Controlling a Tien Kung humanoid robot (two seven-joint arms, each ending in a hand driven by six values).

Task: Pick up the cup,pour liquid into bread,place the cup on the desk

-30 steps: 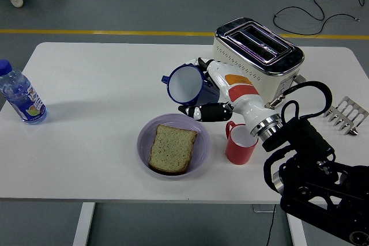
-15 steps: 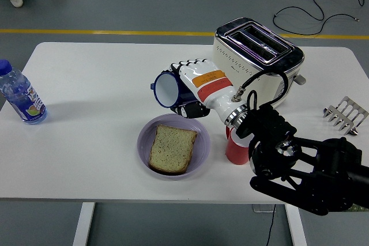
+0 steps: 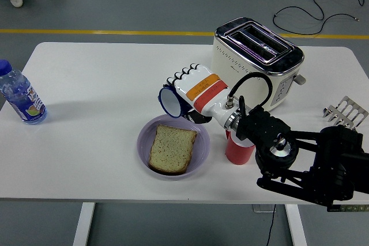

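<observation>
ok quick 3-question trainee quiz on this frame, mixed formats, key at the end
1. True or false: the right hand holds the blue cup tipped on its side above the bowl.
2. What lies in the bowl?
A. a slice of bread
B. a spoon
C. nothing
3. Fill in: the red cup stands on the table to the ___ of the bowl as the picture shows it.

Key: 1 true; 2 A; 3 right
</observation>
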